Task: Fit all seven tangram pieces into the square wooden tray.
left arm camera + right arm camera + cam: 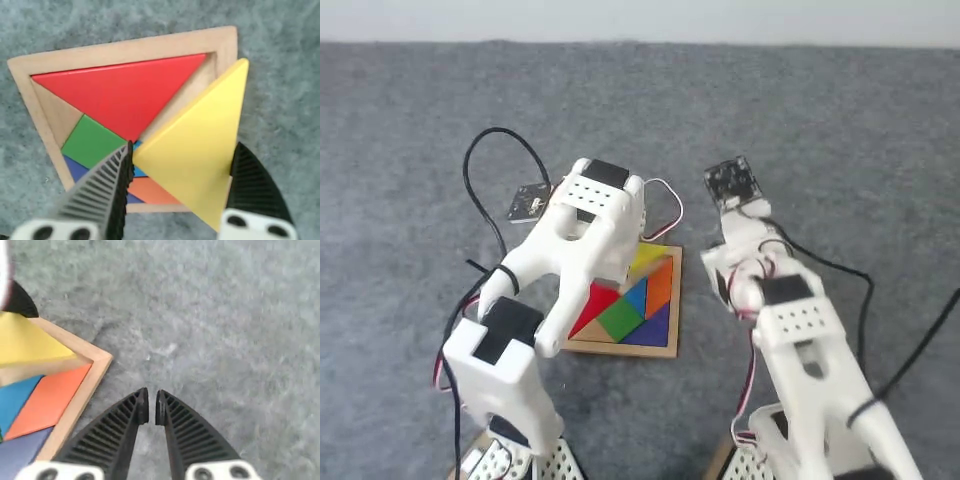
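Yellow wooden triangle [202,125] pinched in our left gripper [184,151] over square wooden tray [125,47]; right gripper [150,404] pressed together alongside

Two arms, both claws pointed down
Left claw [184,150] gripped the yellow triangle [200,110]; right claw [151,395] hung with fingers nearly touching, holding nothing

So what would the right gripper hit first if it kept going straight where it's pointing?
Most likely the grey carpet: the right gripper points at bare carpet just beside the wooden tray's corner, with nothing between. Depth is hard to judge.
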Controlling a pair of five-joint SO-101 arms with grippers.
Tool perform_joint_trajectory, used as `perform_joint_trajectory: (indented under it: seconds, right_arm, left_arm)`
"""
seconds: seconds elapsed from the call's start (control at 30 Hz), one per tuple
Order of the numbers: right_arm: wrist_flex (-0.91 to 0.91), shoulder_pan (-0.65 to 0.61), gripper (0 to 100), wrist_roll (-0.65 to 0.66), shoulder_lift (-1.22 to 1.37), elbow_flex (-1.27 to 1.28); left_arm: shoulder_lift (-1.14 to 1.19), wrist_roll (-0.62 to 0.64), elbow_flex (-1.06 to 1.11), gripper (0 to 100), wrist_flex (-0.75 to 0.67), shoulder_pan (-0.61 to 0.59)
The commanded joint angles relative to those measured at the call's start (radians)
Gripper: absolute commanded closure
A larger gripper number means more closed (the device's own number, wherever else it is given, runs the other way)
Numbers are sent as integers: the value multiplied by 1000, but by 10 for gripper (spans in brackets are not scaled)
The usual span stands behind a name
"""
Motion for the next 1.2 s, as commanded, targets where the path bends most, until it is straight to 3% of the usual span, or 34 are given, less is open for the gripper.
perform_joint_trajectory:
  seconds: [0.0,0.27,0.5,0.77,0.93,1.17]
  right_arm:
    - [-136,-79,954,52,-131,106]
    - [-113,-102,954,9,-84,78]
    - [-117,-81,954,8,-61,63]
    - [-114,-81,954,12,-59,63]
    - [-108,-85,954,101,-59,69]
    - [-90,-107,953,117,-59,77]
  left_arm:
    - [-14,11,-51,988,23,2]
    - [-11,15,-64,988,26,3]
    - [-8,124,-65,988,26,8]
    - [-8,141,-62,988,29,9]
    - [-8,256,-36,988,37,32]
    - [-6,261,-35,988,32,40]
